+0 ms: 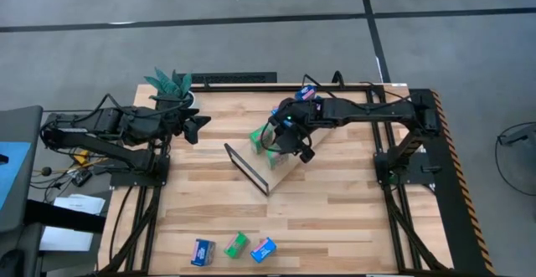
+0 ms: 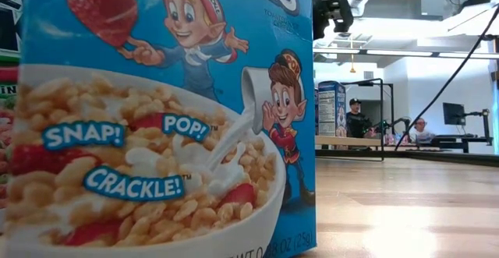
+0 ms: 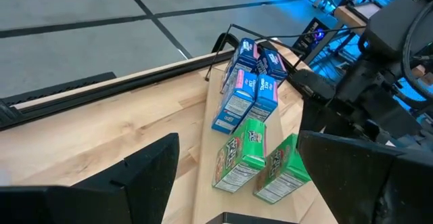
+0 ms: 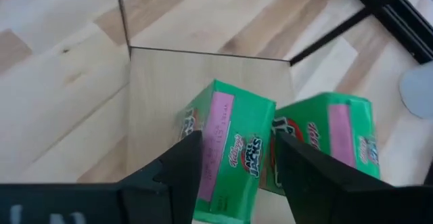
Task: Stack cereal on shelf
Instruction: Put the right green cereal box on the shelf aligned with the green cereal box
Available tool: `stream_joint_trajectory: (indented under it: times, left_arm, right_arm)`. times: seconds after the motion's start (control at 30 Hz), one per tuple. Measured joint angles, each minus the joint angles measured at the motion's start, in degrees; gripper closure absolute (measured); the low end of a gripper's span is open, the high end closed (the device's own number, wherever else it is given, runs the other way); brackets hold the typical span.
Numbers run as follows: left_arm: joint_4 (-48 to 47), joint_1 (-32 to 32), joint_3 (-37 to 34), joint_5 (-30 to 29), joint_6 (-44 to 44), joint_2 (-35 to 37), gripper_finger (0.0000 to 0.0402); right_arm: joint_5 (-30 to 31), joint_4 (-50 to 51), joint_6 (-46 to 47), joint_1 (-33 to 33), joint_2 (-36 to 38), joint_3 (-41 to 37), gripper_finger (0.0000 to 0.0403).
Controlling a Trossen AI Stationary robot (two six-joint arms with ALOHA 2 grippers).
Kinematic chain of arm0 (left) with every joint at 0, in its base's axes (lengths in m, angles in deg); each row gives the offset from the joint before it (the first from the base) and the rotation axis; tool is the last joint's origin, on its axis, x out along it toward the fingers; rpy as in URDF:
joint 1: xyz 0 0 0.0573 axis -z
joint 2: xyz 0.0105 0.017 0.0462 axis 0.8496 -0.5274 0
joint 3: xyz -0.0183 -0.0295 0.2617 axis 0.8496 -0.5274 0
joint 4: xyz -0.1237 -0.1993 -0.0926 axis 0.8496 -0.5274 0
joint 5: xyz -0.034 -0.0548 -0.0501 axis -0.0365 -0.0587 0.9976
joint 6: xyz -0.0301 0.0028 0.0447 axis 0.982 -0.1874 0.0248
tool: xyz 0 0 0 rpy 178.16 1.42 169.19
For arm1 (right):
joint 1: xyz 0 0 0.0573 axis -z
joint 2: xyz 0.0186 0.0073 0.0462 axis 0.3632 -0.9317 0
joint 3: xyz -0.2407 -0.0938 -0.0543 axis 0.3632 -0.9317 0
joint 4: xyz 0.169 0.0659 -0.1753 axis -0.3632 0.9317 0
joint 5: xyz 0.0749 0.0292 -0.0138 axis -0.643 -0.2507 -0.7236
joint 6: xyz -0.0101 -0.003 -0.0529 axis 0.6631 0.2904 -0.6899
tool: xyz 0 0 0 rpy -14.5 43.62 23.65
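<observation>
The shelf (image 1: 280,170), a light-wood board with black wire ends, lies slantwise at the table's middle. Two green cereal boxes (image 3: 240,153) (image 3: 281,170) stand on it, with several blue boxes (image 3: 247,88) behind them toward its far end. My right gripper (image 4: 233,163) is over the shelf, letting go of one green box (image 4: 223,143); the second green box (image 4: 325,139) stands right beside it. My left gripper (image 1: 199,126) is open and empty, hovering at the table's far left. Three more boxes (image 1: 234,248) lie near the table's near edge. My right gripper is opening its two fingers around the green box's two narrow sides (image 4: 196,149), near the box's top end. The fingers come slanting down from the table's right side. The box stands on the shelf board; its lower end is hidden by the box itself.
A blue box (image 2: 156,118) stands right in front of the low camera and blocks most of that view. A green plant (image 1: 172,84) stands at the far left corner. The shelf's wire end (image 4: 122,14) rises by the board. People sit in the room beyond (image 2: 355,118).
</observation>
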State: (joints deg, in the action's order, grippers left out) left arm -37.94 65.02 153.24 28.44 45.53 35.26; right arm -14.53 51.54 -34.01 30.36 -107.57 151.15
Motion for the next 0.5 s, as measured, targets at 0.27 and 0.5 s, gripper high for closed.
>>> stream_joint_trajectory:
  times: [0.27, 0.5]
  left_arm:
    - [0.0, 0.0, 0.0, 0.0, -0.9, 0.0, 0.0109]
    - [0.0, 0.0, 0.0, 1.1, -0.5, 0.0, 0.0109]
  right_arm:
    - [0.1, 6.8, 5.6, 0.0, 0.6, 5.9, 0.0192]
    - [1.2, 22.1, 6.8, -1.6, 2.1, 13.3, 0.0219]
